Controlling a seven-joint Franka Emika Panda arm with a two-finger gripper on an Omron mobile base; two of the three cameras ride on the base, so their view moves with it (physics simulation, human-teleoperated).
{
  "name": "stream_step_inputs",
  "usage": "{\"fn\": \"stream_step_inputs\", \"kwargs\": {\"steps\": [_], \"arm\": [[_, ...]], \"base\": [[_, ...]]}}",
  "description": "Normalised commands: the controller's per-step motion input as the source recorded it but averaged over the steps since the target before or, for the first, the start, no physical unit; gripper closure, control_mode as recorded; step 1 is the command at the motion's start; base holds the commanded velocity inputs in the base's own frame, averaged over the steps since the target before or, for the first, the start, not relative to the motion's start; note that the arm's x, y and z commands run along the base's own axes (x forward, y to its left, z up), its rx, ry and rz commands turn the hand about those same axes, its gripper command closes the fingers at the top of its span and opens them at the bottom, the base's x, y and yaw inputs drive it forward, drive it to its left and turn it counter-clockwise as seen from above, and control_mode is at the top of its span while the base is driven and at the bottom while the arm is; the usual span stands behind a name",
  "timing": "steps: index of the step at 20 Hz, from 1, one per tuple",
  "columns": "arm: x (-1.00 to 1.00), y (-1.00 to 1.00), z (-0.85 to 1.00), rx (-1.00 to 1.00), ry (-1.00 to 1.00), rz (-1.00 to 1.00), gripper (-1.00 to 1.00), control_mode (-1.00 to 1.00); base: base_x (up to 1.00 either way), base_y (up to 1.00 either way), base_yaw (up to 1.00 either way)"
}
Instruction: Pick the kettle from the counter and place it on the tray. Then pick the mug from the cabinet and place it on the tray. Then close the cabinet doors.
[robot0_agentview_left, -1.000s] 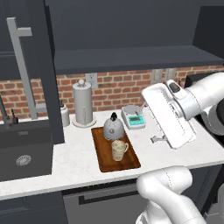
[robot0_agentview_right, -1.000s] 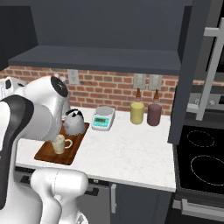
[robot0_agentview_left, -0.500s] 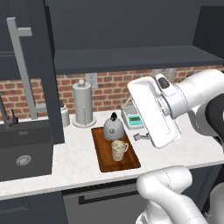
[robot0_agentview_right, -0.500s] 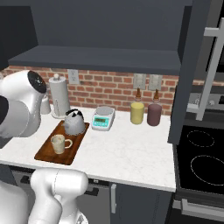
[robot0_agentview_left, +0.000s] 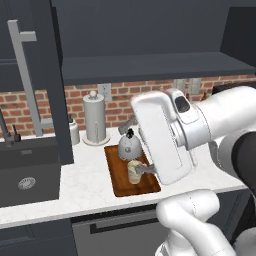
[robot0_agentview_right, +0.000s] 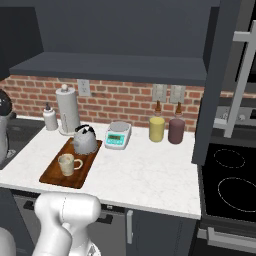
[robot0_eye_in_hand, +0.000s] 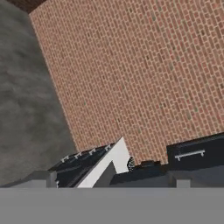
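kettle (robot0_agentview_right: 85, 140) at tray (robot0_agentview_right: 52, 175) back end, mug (robot0_agentview_right: 67, 164) toward front end; tray near worktop (robot0_agentview_right: 145, 170) left end; cabinet doors (robot0_agentview_right: 220, 80) open; gripper jaws wide apart, empty.

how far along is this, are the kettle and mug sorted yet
Done: the kettle and the mug both sit on the tray, on the counter. In hand: nothing; the hand is open and holds nothing, and its camera faces a brick wall. Left: closing the cabinet doors. The left door and the right door both stand open, with the cabinet shelf exposed.
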Motion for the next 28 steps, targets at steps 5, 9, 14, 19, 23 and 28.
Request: {"fn": "stream_step_inputs", "kwargs": {"steps": [5, 9, 14, 19, 23, 28], "arm": [[-0.53, 0.37, 0.32, 0.0, -0.24, 0.0, -1.0, -1.0], [-0.33, 0.55, 0.33, 0.0, -0.14, -0.02, -1.0, -1.0], [-0.16, 0.62, 0.25, 0.0, -0.02, -0.12, -1.0, -1.0], [-0.05, 0.65, 0.01, 0.0, -0.09, -0.21, -1.0, -1.0], [0.01, 0.55, 0.0, 0.0, -0.18, -0.2, -1.0, -1.0], [0.31, 0.41, 0.0, -0.03, -0.07, -0.31, -1.0, -1.0]], "base": [[0.0, 0.0, 0.0], [0.0, 0.0, 0.0], [0.0, 0.0, 0.0], [0.0, 0.0, 0.0], [0.0, 0.0, 0.0], [0.0, 0.0, 0.0]]}}
